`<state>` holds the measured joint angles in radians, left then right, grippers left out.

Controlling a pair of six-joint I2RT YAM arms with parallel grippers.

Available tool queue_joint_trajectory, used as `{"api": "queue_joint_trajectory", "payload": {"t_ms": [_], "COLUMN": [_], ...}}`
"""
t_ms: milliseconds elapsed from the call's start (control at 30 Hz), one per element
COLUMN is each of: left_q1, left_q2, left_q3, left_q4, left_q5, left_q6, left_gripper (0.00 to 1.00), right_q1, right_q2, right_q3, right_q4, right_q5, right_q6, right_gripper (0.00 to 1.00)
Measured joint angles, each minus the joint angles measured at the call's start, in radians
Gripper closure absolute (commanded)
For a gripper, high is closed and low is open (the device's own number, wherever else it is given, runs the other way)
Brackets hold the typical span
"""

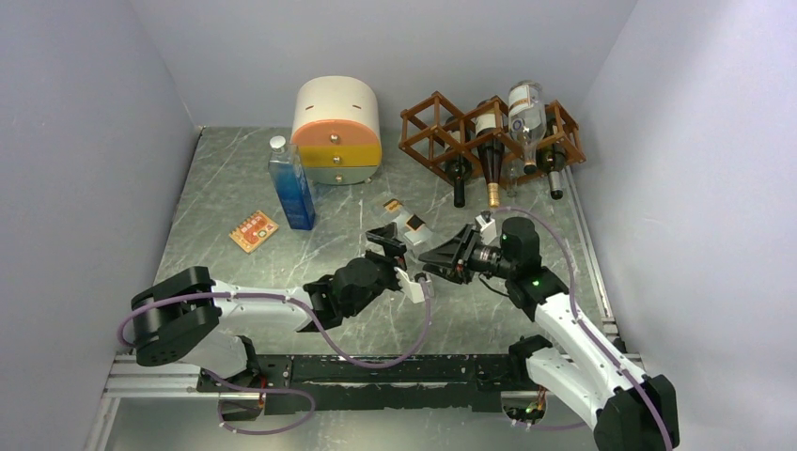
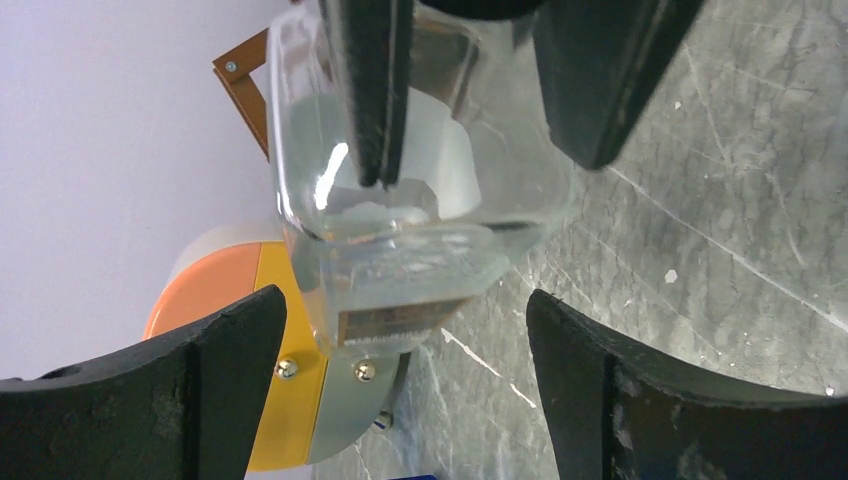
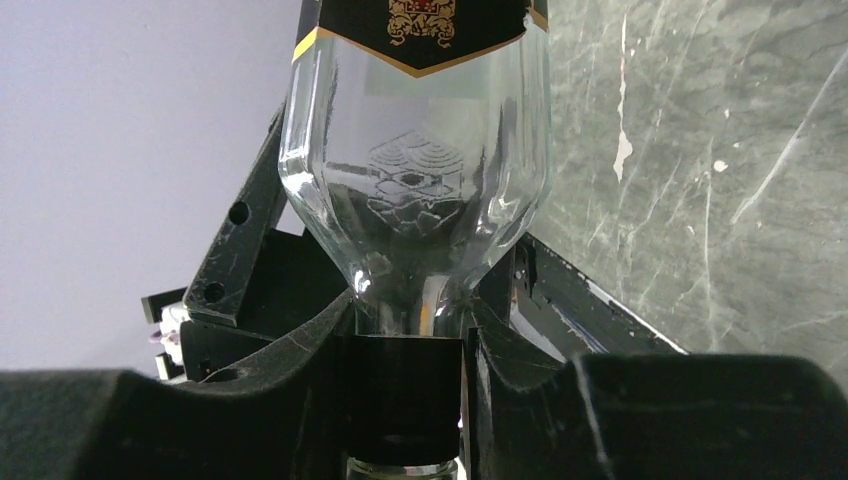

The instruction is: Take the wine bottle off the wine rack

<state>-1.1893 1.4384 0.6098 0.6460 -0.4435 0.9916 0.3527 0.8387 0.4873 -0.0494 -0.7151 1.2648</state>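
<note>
The reddish-brown wine rack (image 1: 437, 132) stands at the back right with several bottles in its cells. My right gripper (image 1: 434, 258) is shut on the black-capped neck of a clear glass wine bottle (image 3: 415, 190) with a black and gold label; its jaws (image 3: 410, 340) clamp the cap. The bottle shows faintly in the top view (image 1: 406, 218), away from the rack over the table's middle. My left gripper (image 1: 399, 261) is open, and its jaws (image 2: 400, 300) stand on either side of the bottle's body (image 2: 420, 230) without visibly touching it.
A cream-and-orange drawer box (image 1: 336, 127) stands at the back, also in the left wrist view (image 2: 230, 290). A blue bottle (image 1: 291, 188) stands upright left of centre, with an orange card (image 1: 254, 230) beside it. Grey walls close in on three sides.
</note>
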Motion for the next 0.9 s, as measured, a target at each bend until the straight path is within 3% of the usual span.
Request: {"api": "queue_joint_trajectory", "payload": {"t_ms": [433, 567, 633, 733, 900], "left_q1": [-0.006, -0.006, -0.008, -0.010, -0.013], "left_q2": [0.007, 0.007, 0.007, 0.007, 0.006], "left_q3": [0.003, 0.003, 0.003, 0.003, -0.004], "left_q4": [0.019, 0.024, 0.028, 0.021, 0.030], "left_q5": [-0.036, -0.050, -0.052, -0.054, -0.071], "left_q6": [0.027, 0.043, 0.053, 0.064, 0.113], "left_gripper": [0.07, 0.02, 0.08, 0.42, 0.63], "right_q1": [0.114, 0.160, 0.168, 0.171, 0.175], "right_q2": [0.052, 0.064, 0.067, 0.067, 0.067], "right_q3": [-0.002, -0.002, -0.002, -0.001, 0.005], "right_q4": [0.077, 0.095, 0.098, 0.105, 0.111], "right_q5": [0.010, 0.030, 0.031, 0.035, 0.037], "right_q6": [0.058, 0.061, 0.061, 0.065, 0.074], "right_gripper": [1.00, 1.00, 1.00, 1.00, 0.98]}}
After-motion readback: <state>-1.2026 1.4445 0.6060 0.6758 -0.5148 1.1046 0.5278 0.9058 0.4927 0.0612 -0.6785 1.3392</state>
